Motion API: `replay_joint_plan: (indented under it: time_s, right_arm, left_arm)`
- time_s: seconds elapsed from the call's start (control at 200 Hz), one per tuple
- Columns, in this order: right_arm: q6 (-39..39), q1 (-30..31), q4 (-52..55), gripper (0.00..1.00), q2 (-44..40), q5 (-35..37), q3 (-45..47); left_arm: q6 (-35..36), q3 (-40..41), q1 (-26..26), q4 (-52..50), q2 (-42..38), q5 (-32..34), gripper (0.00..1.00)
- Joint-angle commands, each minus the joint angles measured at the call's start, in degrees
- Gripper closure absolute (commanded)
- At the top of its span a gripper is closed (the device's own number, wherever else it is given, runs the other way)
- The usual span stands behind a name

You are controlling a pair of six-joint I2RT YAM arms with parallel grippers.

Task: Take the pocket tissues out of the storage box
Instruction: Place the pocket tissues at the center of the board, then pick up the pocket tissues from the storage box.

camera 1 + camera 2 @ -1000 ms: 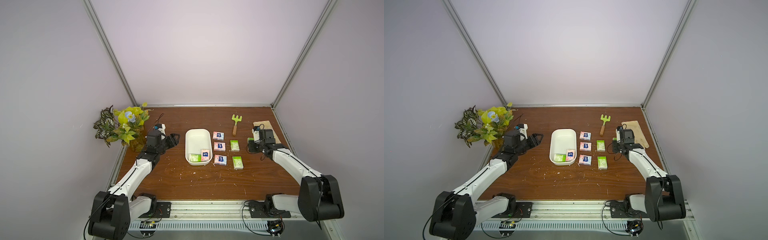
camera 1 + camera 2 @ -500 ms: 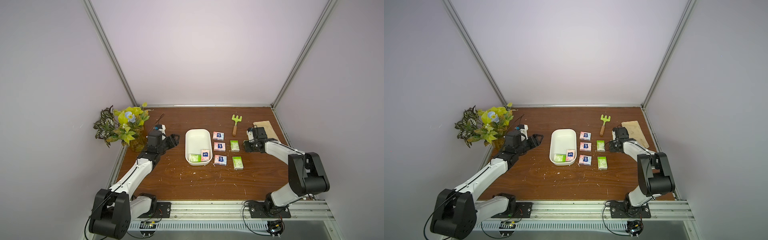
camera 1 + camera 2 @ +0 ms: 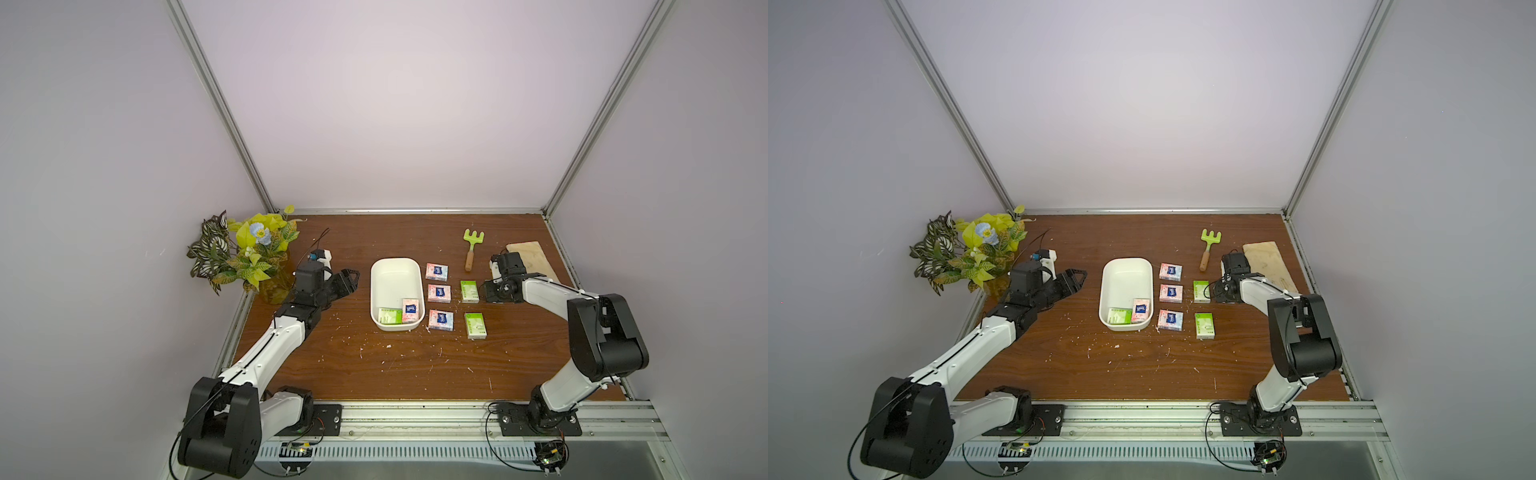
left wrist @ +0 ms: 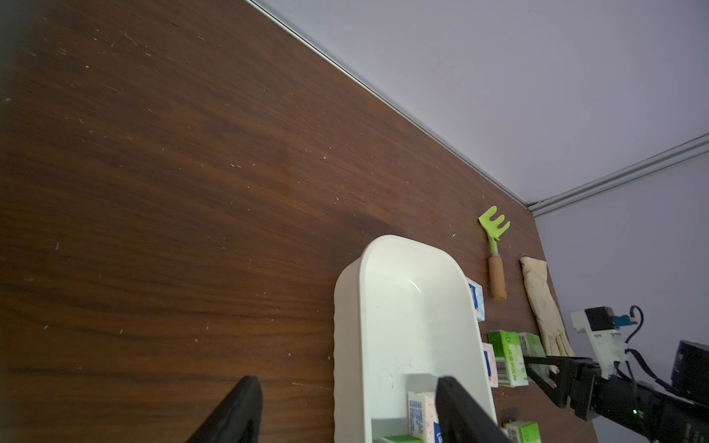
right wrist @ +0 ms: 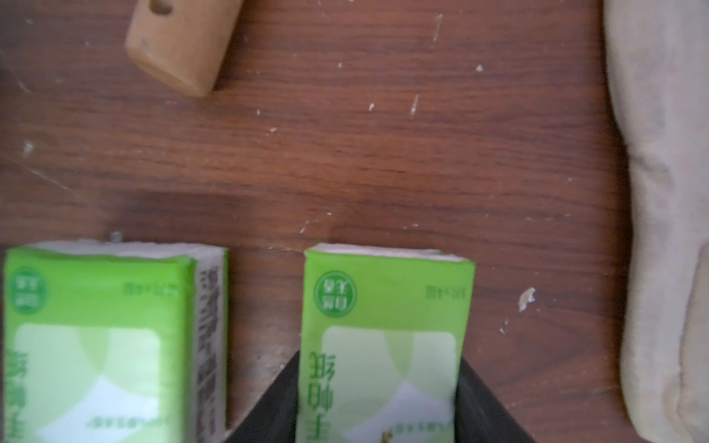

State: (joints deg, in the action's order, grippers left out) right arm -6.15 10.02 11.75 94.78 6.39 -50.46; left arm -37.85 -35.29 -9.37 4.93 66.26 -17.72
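Top views. The box (image 3: pixel 394 277) sits mid-table. Two packets lie in its near end: the boxed green packet (image 3: pixel 390 316) and, to its right, the boxed pink packet (image 3: pixel 410 311). Out on the table (image 3: pixel 374 374), three pink packets (image 3: pixel 439 293) form a column just right of the box, with the near green packet (image 3: pixel 475 325) further right. The right gripper (image 3: pixel 487 289) is low beside the far green row. The left gripper (image 3: pixel 345 281) hovers left of the box.

Left wrist. The left fingers (image 4: pixel 238 410) are spread with nothing between them. The box's left wall is straight ahead.

Right wrist. The placed green packet (image 5: pixel 383 291) lies between the jaws, apparently flat on the wood. The jaws stand against both of its sides, but whether they press or merely flank it cannot be told. The neighbour green packet (image 5: pixel 99 337) is just beside it on the box side, not touching.

Judgement: the step in hand is the set-down. The jaws should spread fully, then rise straight up so the packet is not dragged.

Room: the rake handle (image 5: pixel 180 42) is near on the far side and the glove (image 5: pixel 667 230) is near on the right, so upward is the free way. The boxed packets hug the near wall, and the box's open far half gives finger room.
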Motion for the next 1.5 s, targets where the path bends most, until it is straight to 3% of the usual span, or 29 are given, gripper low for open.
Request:
replay_joint_plan:
  time_s: [0.0,0.195,0.43,0.626,0.751,0.921,1.106,1.351,1.496]
  right_arm:
    - [-1.04,0.35,1.32,0.38,0.4,0.97,-0.96]
    - [0.03,0.44,3.26,0.27,-2.84,2.5,-2.16]
    - [1.76,1.8,10.26,0.24,-8.96,3.01,-8.85]
    - [0.65,9.72,16.04,0.24,-11.37,1.95,-16.81]
    - [-1.1,15.78,18.5,0.25,-10.12,0.12,-21.92]
    - [-3.93,21.04,19.2,0.26,-8.01,0.08,-25.48]
    - [-6.44,25.96,21.35,0.27,-4.01,-1.86,-30.18]
    - [-4.77,33.53,22.73,0.29,3.96,-3.95,-34.6]
    - [-12.27,38.67,25.17,0.31,8.29,-0.62,-38.83]
  left_arm:
    - [1.46,-1.09,0.58,-1.65,-0.08,0.58,0.32]
    - [1.52,-1.33,0.58,-2.03,-0.08,0.58,0.32]
    - [1.37,-2.02,0.58,-1.66,1.03,-1.96,0.32]
    - [-0.26,-1.64,0.49,1.45,4.63,-8.07,0.32]
    - [-0.31,-3.39,-1.44,1.48,8.45,-11.7,0.32]
    - [3.53,-11.77,-5.68,-9.57,16.07,-5.72,0.31]
    - [3.3,-13.23,-6.02,-10.9,18.7,-1.7,0.32]
    - [2.27,-12.71,-6.02,-7.15,22.35,-8.93,0.45]
    - [2.3,-12.52,-6.02,-6.67,23.72,-9.68,0.48]
